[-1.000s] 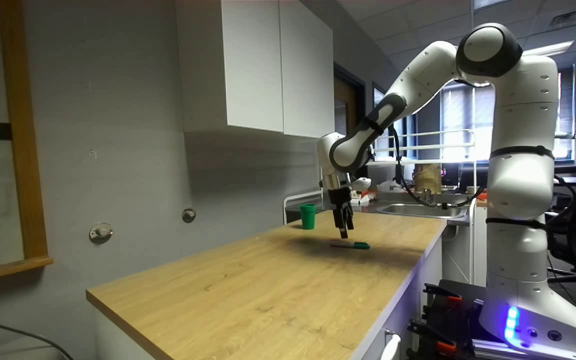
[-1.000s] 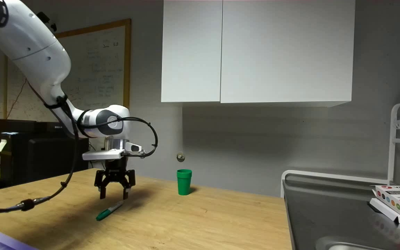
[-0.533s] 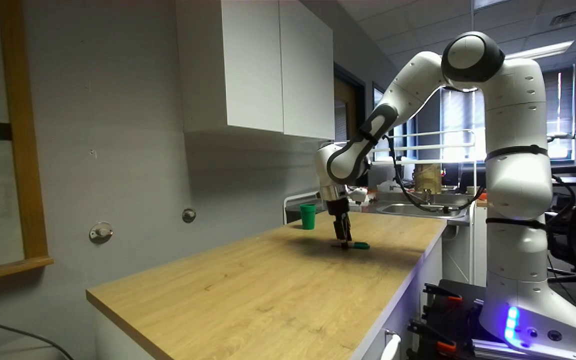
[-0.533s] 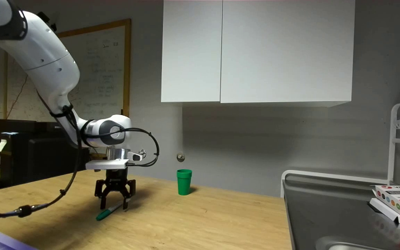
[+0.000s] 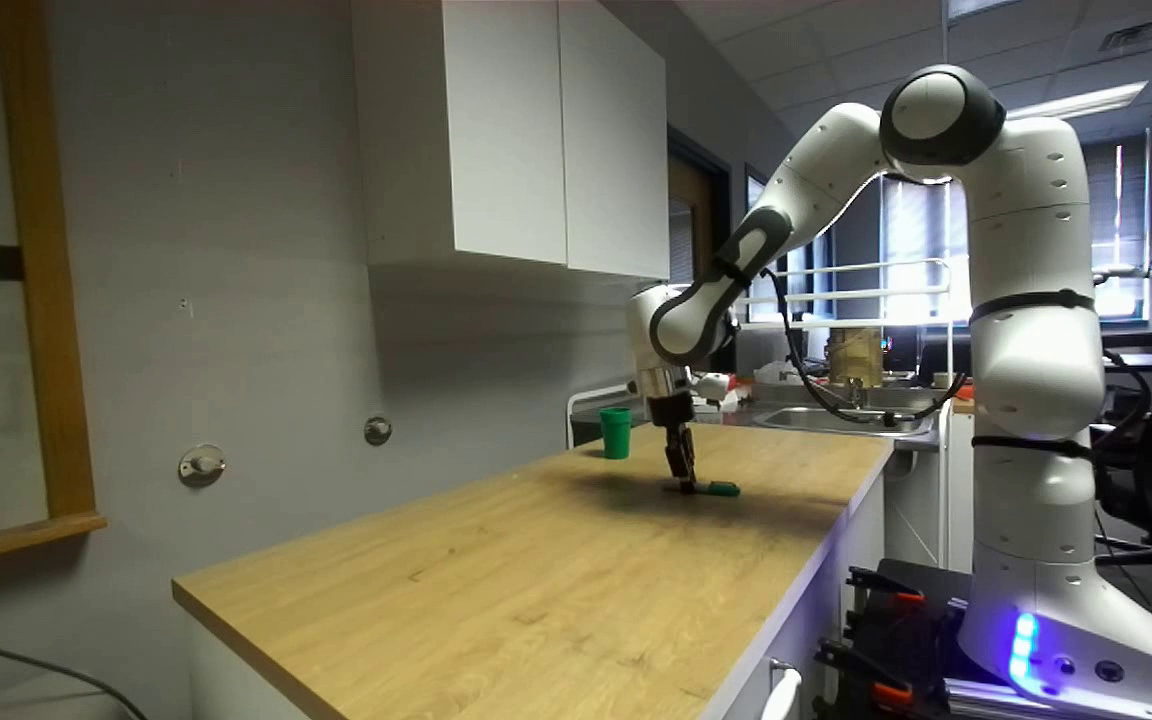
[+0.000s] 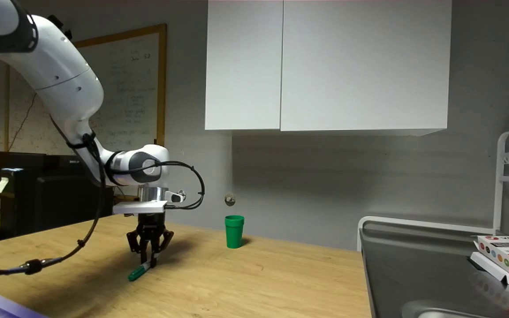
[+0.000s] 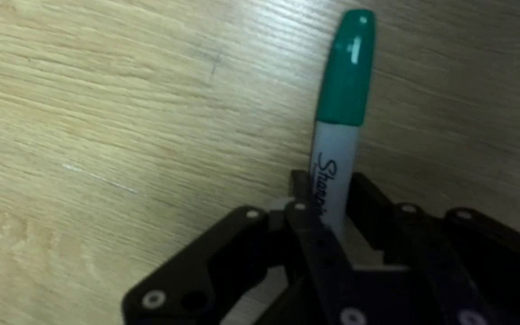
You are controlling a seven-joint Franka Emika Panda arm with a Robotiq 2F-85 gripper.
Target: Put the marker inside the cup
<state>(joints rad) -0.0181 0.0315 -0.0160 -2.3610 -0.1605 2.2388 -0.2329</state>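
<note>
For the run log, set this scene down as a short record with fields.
marker: green-capped, pale-bodied, lettering on its side
hand: closing on the marker's body
marker height: on or barely above the wood-grain counter; cannot tell which
cup: green, upright on the counter, apart from the hand; inside not visible
cupboard: white, above the counter
left to do: marker into cup

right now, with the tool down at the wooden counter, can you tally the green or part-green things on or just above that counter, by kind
Cup: 1, green all over as far as it shows
Marker: 1, green in part
Total: 2
</note>
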